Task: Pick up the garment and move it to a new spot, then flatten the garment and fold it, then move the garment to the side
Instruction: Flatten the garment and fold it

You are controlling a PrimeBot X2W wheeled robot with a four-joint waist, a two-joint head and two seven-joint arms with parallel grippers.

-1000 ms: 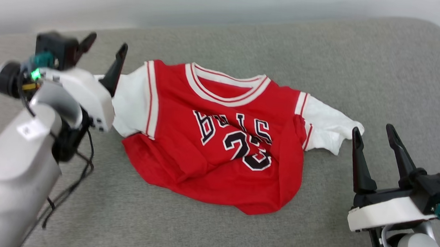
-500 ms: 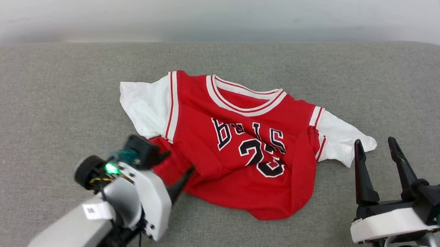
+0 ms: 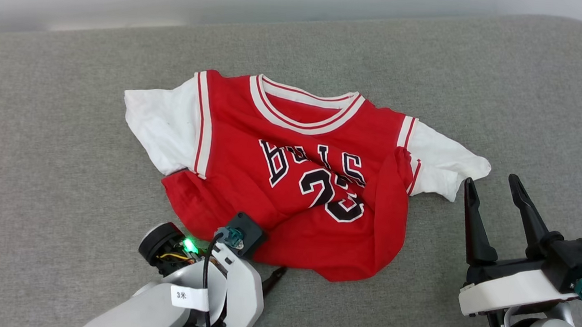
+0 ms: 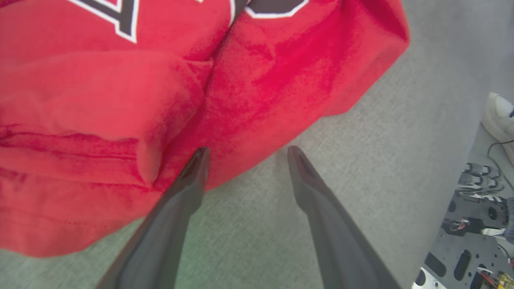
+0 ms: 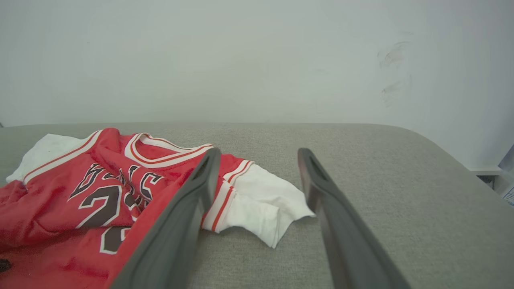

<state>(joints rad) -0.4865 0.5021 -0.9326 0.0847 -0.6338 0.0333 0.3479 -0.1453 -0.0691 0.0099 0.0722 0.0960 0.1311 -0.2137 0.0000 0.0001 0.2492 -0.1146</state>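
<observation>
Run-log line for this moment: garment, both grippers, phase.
garment: rumpled, front up on grey cushion | left gripper: jaws open at lower hem, empty | right gripper: jaws open beside white sleeve, empty | phase: pre-grasp

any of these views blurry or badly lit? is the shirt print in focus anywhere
Head view: even, soft light, the garment and its print crisp. Left wrist view: very close, red cloth soft and oversaturated, a green tint on the grey surface by the left gripper. Right wrist view: print readable, near fingers of the right gripper blurred.
</observation>
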